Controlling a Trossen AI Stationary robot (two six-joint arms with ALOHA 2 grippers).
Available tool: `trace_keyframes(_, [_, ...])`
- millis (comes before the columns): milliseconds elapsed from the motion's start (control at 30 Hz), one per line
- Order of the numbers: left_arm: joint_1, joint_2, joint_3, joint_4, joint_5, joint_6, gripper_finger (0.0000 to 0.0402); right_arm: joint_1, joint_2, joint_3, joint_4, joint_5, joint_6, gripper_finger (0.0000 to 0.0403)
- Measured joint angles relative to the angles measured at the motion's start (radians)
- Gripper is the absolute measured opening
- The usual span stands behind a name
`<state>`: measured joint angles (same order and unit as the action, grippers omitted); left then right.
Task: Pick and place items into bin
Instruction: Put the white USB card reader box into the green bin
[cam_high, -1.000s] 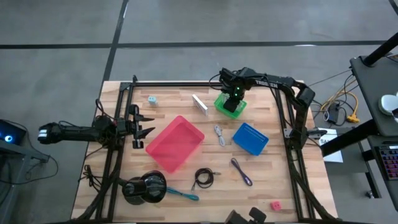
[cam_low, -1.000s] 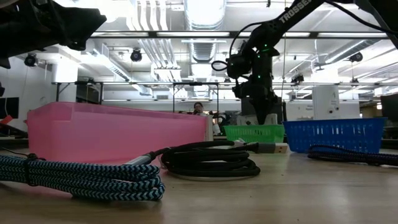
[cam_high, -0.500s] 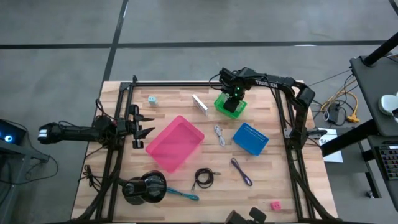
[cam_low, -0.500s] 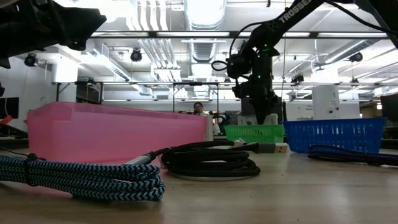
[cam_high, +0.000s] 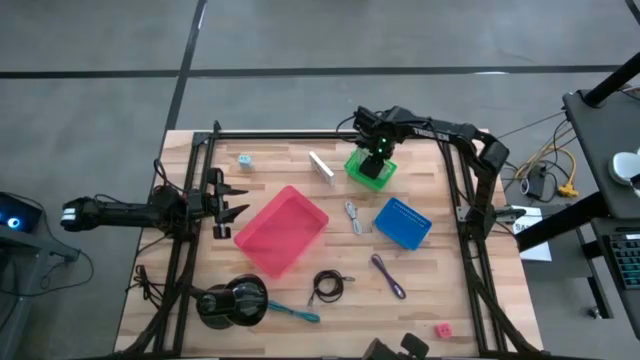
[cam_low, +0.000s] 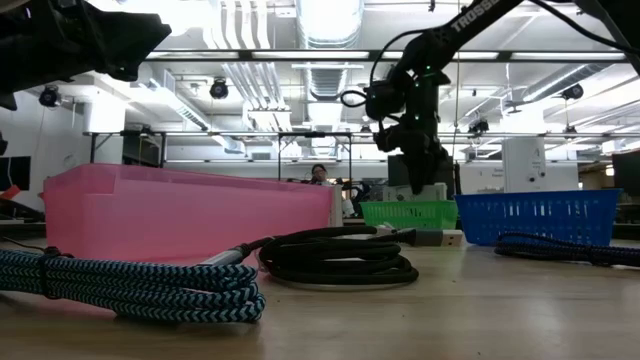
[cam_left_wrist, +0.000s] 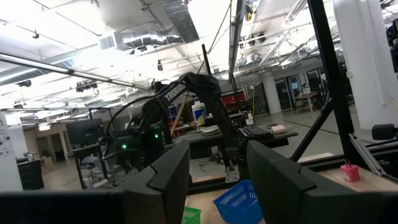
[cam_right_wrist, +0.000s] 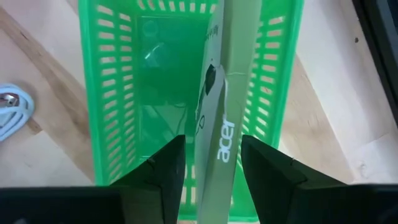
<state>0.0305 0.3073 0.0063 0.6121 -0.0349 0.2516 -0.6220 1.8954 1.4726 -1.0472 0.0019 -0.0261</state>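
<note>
1. Cardboard box (cam_right_wrist: 225, 112), pale and printed "acer", stands on end inside the green basket (cam_right_wrist: 109, 93), leaning against one long wall; the right wrist view looks straight down on it.
2. Right gripper (cam_high: 378, 150) hangs directly above that basket, and its dark fingers (cam_right_wrist: 158, 171) now stand apart on either side of the box with a gap showing, no longer pinching it. A second ago they were nearly together, so the box has just been let go.
3. In the low view the right gripper (cam_low: 425, 170) sits a little higher over the basket than it did half a second ago, which I read as the start of a lift away.
4. That makes one item delivered, I judge; the drop looks finished, though the box rests tilted, not flat.
5. Left on the table: whitish cord (cam_high: 353, 215), purple cord (cam_high: 388, 275), black cord (cam_high: 327, 286), teal cord, slim white box, light-blue block (cam_high: 245, 160), red block (cam_high: 442, 330).
6. Pink bin (cam_high: 281, 231) and blue basket (cam_high: 403, 222) lie mid-table.
7. Left gripper (cam_high: 228, 198) waits at the table's left edge, fingers parted, holding nothing.
</note>
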Motion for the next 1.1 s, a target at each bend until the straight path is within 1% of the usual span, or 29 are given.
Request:
trace_keyframes(333, [0.000, 0.000, 0.000, 0.000, 0.000, 0.000, 0.0145, 0.000, 0.000, 0.040, -0.025, 0.000, 0.013, 0.0142])
trace_keyframes(500, [0.000, 0.000, 0.000, 0.000, 0.000, 0.000, 0.0145, 0.000, -0.001, 0.061, -0.054, -0.001, 0.050, 0.0146])
trace_keyframes(933, [0.000, 0.000, 0.000, 0.000, 0.000, 0.000, 0.0145, 0.007, -0.004, 0.114, -0.094, -0.003, 0.083, 0.0133])
trace_keyframes(1100, [0.000, 0.000, 0.000, 0.000, 0.000, 0.000, 0.0145, 0.026, -0.004, 0.134, -0.103, -0.004, 0.129, 0.0132])
